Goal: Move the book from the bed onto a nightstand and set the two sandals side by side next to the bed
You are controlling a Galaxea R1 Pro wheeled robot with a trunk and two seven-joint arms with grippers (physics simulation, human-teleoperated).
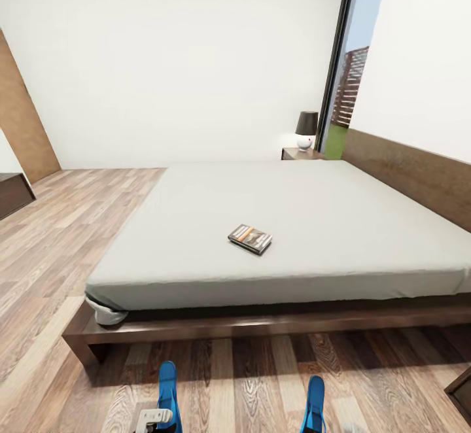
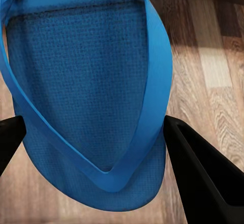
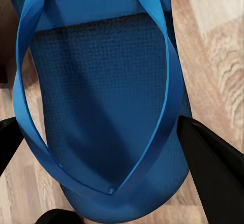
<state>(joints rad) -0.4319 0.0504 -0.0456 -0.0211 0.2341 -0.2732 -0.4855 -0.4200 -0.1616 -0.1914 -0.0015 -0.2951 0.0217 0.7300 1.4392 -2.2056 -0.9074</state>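
Note:
The book (image 1: 249,238), a thin dark paperback with an orange band, lies flat near the front middle of the bed (image 1: 327,204). Far beyond the bed, a dark nightstand (image 1: 299,154) stands by the headboard. Two blue sandals show low in the head view, one on the left (image 1: 168,390) and one on the right (image 1: 315,401), both in front of the bed frame. My left gripper (image 2: 94,148) is shut on the left sandal (image 2: 86,82), with a black finger at each edge. The right sandal (image 3: 101,92) sits the same way in my right gripper (image 3: 101,153).
A lamp (image 1: 305,129) with a dark shade stands on the nightstand. A tall window (image 1: 347,86) is beside it. Wood-plank floor (image 1: 59,237) stretches to the left of the bed. Another dark cabinet corner (image 1: 461,387) sits at the right edge.

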